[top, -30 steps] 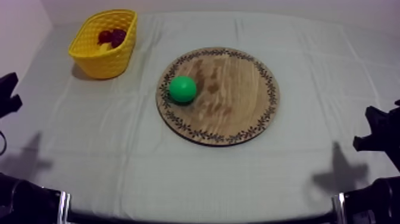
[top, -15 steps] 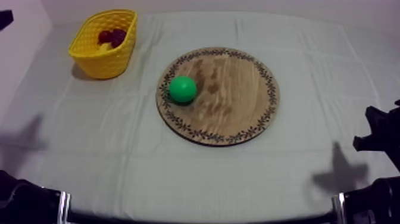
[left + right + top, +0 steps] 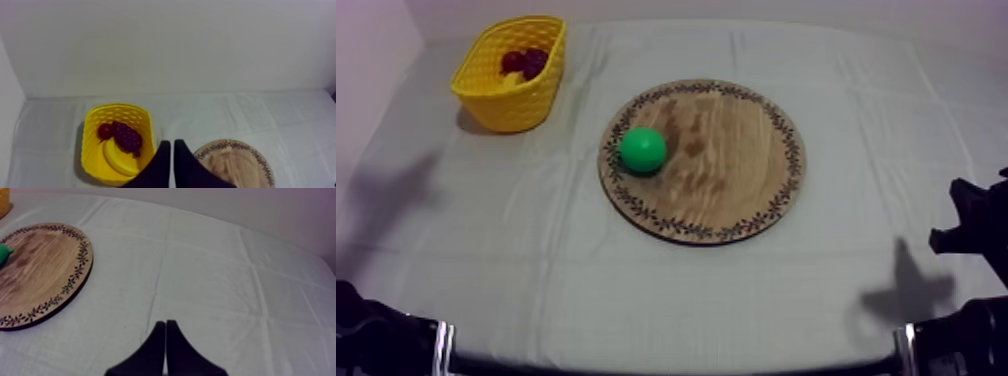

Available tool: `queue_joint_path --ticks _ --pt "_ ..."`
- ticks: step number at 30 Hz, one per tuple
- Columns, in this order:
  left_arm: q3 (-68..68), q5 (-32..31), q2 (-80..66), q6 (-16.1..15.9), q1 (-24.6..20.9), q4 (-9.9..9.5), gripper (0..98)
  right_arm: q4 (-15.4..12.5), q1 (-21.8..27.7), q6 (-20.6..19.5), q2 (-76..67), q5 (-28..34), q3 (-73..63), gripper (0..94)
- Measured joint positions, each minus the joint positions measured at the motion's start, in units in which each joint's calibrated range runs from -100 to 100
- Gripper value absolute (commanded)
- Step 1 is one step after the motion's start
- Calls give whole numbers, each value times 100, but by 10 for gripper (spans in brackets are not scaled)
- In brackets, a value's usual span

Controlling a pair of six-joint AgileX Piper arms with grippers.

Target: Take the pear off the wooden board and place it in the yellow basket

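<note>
The wooden board [image 3: 736,170] lies mid-table, and the yellow basket [image 3: 511,105] stands apart from it, ready to receive. The pear [image 3: 643,149] rests on the board's basket-side part, ungrasped. The left gripper [image 3: 171,145], above the board's basket-side edge, and the right gripper [image 3: 165,324], beyond the board's right side, have their fingers pressed together, carrying nothing.

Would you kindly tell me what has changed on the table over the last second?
The left gripper, shut on nothing, rose from its rest at the left. Nothing was grasped or released. The pear, wooden board, yellow basket and right gripper stayed put.
</note>
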Motion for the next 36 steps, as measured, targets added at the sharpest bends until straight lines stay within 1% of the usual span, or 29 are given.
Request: queue_joint_path --ticks 2,6,9,15,20,23,27,33,34,36 --pt "-426 192 316 93 136 -108 0 0 0 0 0 0 0 5" --pt "-1057 442 864 297 457 -402 0 0 -4 0 0 0 0 5" --pt "-1340 607 1225 455 680 -561 0 0 -4 0 0 0 0 5" --pt "-1710 1092 1898 698 1062 -670 0 0 -4 0 0 0 0 5" --pt "-1807 1313 2412 927 1358 -782 0 0 -4 0 0 10 0 5" --pt "-1830 1395 2698 1020 1486 -757 0 0 -4 0 0 10 0 5" --pt "-1965 1610 3092 1026 1527 -654 0 0 -4 0 0 10 0 5" --pt "-2066 1697 3608 1036 1530 -589 0 0 -4 0 0 10 0 5" --pt "-2090 1705 3671 1015 1526 -551 1 0 -4 0 0 10 0 5" --pt "-2121 1705 3761 965 1502 -489 42 0 -4 0 0 10 0 5"
